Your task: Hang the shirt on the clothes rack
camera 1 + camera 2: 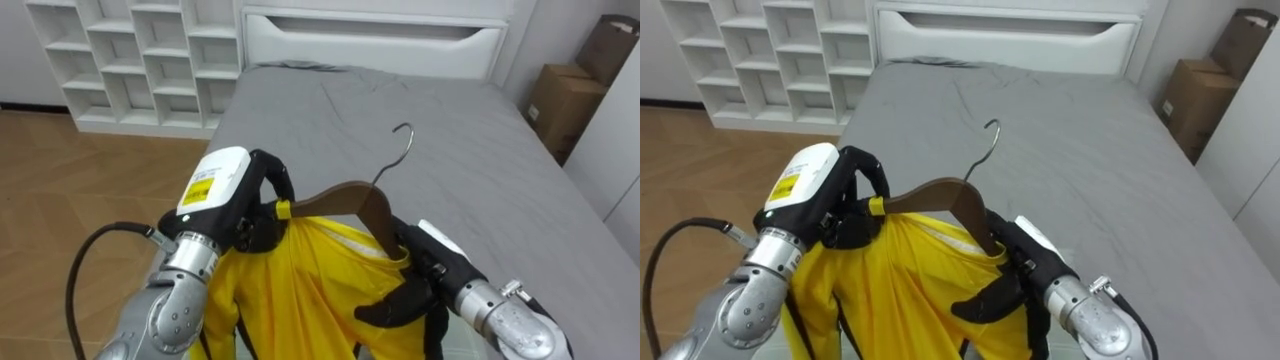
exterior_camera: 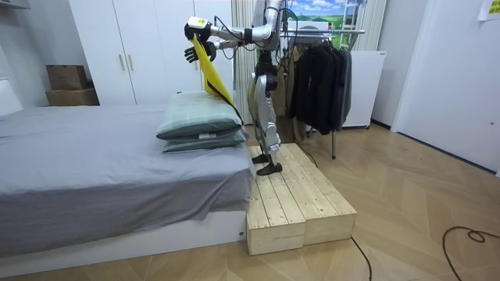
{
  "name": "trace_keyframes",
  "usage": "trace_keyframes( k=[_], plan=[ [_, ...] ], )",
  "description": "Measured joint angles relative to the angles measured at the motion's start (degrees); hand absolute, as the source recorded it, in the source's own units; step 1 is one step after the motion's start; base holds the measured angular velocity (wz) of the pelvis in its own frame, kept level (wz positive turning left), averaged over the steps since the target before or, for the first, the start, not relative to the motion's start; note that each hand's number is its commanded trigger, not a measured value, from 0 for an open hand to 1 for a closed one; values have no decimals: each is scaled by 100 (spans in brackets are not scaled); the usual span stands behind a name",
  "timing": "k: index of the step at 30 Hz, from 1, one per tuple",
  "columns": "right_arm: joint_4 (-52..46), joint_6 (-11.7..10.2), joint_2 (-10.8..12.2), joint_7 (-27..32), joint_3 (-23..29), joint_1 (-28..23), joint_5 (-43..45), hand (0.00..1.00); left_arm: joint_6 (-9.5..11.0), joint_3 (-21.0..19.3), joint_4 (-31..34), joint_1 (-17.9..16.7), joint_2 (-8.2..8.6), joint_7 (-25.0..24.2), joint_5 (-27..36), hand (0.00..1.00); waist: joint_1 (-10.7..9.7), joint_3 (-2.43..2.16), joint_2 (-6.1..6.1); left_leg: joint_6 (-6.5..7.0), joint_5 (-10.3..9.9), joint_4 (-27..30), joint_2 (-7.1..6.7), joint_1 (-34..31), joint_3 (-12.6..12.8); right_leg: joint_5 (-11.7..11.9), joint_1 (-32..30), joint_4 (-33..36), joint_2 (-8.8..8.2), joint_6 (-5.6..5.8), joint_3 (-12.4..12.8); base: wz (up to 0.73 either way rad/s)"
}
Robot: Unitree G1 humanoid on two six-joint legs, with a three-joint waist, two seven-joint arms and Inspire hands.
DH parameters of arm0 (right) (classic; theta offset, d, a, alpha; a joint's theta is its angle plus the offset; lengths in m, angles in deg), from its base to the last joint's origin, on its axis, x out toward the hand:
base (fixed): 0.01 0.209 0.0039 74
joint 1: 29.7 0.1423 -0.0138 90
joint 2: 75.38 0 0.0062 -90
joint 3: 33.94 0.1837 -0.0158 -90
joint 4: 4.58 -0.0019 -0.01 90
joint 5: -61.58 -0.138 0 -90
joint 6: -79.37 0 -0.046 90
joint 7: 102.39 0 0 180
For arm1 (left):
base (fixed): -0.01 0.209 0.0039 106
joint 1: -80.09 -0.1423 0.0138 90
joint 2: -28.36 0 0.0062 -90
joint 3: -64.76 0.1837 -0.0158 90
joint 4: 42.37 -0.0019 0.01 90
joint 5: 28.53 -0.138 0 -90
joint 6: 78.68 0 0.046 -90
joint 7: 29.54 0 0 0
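A brown wooden hanger [image 1: 345, 198] with a metal hook [image 1: 403, 135] is held up in front of me over the grey bed [image 1: 470, 150]. A yellow garment [image 1: 310, 290] hangs from it. My left hand [image 1: 250, 205] is curled round the hanger's left end, where the yellow cloth bunches. At the hanger's right arm, my right hand [image 1: 420, 275] has dark fingers spread open at the cloth by the collar. In the room view I stand on a wooden platform [image 2: 301, 195] beside the bed, both arms raised, and the garment [image 2: 209, 70] hangs above stacked pillows [image 2: 199, 121].
White cubby shelves [image 1: 140, 60] stand left of the bed, with a white headboard [image 1: 370, 35] at the far end and cardboard boxes [image 1: 565, 100] at the right. Behind me is a clothes rack with dark clothes [image 2: 320, 78].
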Motion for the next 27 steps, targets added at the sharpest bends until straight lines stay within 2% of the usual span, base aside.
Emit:
trace_keyframes(
  k=[6, 11, 14, 17, 27],
  plan=[
    [77, 0, 3, 287, -1, 0, 591, 0, 12, 34, 4, -1, 75, 3, 11, 100, -5, 11, 18, 0, 0, 0, 0, 15, -8, 1, 15, -9, -2, 0, -45, 1],
    [-96, -7, 0, 555, 7, 0, 1725, 0, 0, 37, 237, -1, 60, -11, -13, 100, -20, 52, 108, -1, -1, -37, -1, -27, -57, 1, -27, -22, 8, 0, -56, 4],
    [-108, -8, 1, 729, -4, 0, 2335, 0, -10, 40, 407, -1, -20, -75, -19, 100, -15, 34, 152, -4, 0, -33, -3, -39, -89, 1, -18, -57, 14, 0, -56, 1],
    [-146, -9, -9, 907, -12, 0, 2910, 0, -11, 39, 457, 0, -23, -131, -35, 100, 17, 23, 169, -7, 2, -19, -3, -33, -95, 1, 10, -95, 17, 0, -49, 0],
    [-146, -7, -116, 1144, -178, -1, 3369, 0, -16, 36, 475, -1, -22, -216, -34, 100, 23, 21, 190, -7, 2, -19, -5, -33, -109, 1, 17, -100, 15, 0, -47, 0]
  ],
)
